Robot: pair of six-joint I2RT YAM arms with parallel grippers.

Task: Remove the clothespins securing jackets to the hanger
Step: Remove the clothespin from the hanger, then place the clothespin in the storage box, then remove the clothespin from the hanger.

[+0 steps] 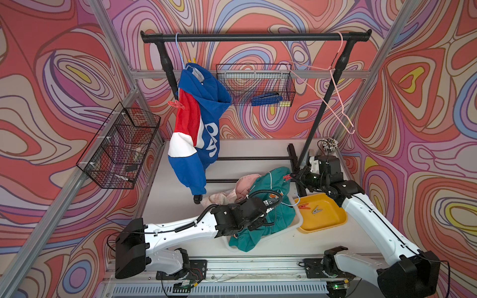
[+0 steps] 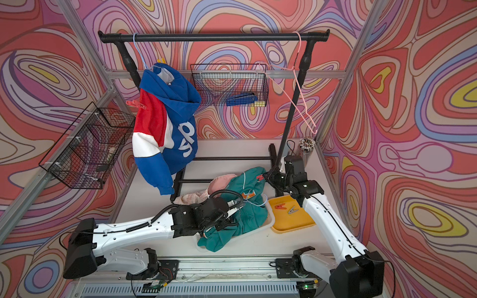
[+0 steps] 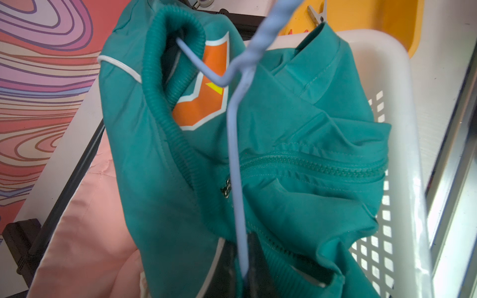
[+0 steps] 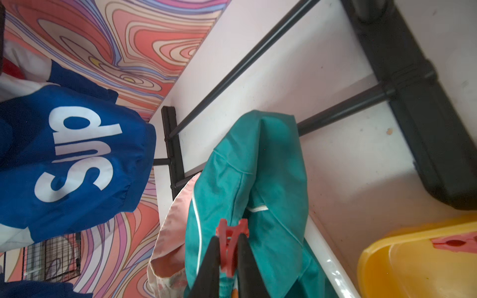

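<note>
One red clothespin [image 4: 228,247] between right fingers [image 4: 210,268]

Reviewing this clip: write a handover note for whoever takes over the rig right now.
Left gripper: shut on the blue hanger inside the teal jacket, over the white basket.
Right gripper: shut on the red clothespin at that jacket's edge; already off.
Done: orange clothespin and grey clothespin in the yellow tray.
To do: put this pin down, then take off the coral clothespin and yellow clothespin on the hanging blue jacket.
</note>
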